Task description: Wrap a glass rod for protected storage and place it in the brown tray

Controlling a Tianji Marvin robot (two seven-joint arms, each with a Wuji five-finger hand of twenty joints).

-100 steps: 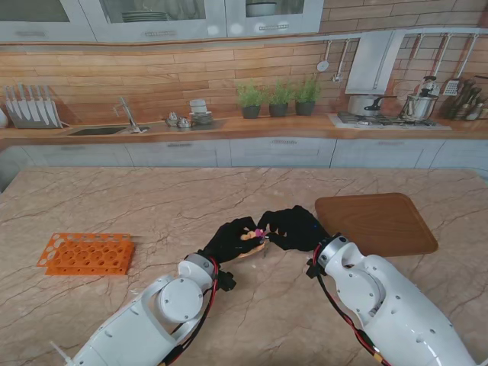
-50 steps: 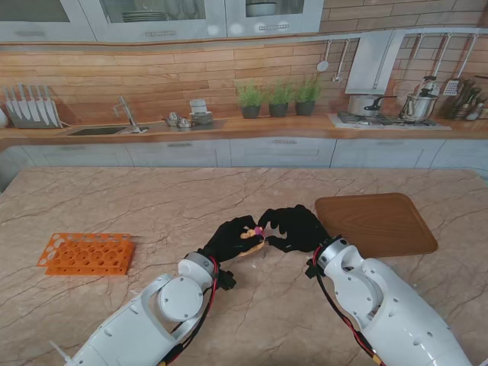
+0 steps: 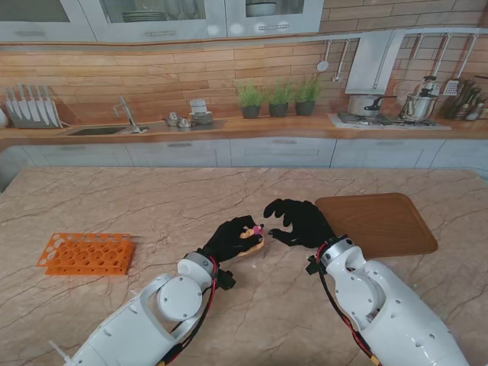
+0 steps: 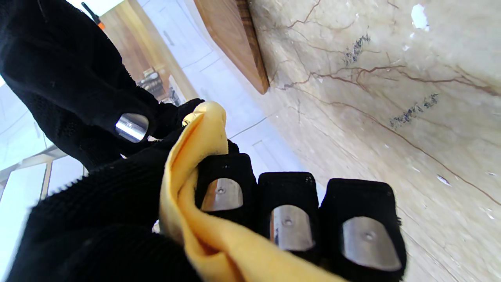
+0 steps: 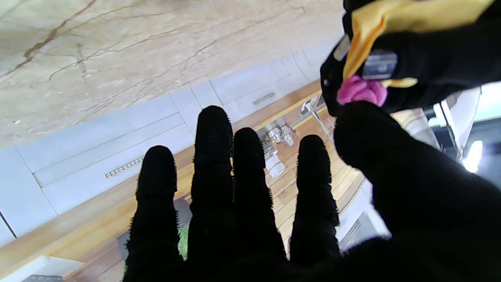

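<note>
While the left hand [image 3: 235,238] stays out of contact with the right, it clenches a bundle of yellow cloth [image 3: 255,245] over the middle of the table [image 3: 152,206], slightly toward the near edge. At the bundle's end a small pink piece [image 3: 259,229] shows; the rod itself cannot be made out, so whether it lies inside the cloth cannot be told. From the left wrist, the cloth [image 4: 195,188] runs between the thumb and the three visible fingertips [image 4: 287,229], which press against its fold. The right hand [image 3: 299,219] hangs just beside the bundle, toward the right edge of the table, with its fingers spread and nothing in its grasp. From the right wrist, four fingers [image 5: 213,156] stretch straight and apart, and the thumb points at the pink piece [image 5: 360,91] with the yellow cloth [image 5: 391,19] beside it; contact between thumb and piece cannot be judged. The brown tray [image 3: 377,223] lies flat near the right edge of the table, just beyond the right hand and bare on its surface. An orange rack [image 3: 86,253] with round holes sits near the left edge, well apart from both hands.
</note>
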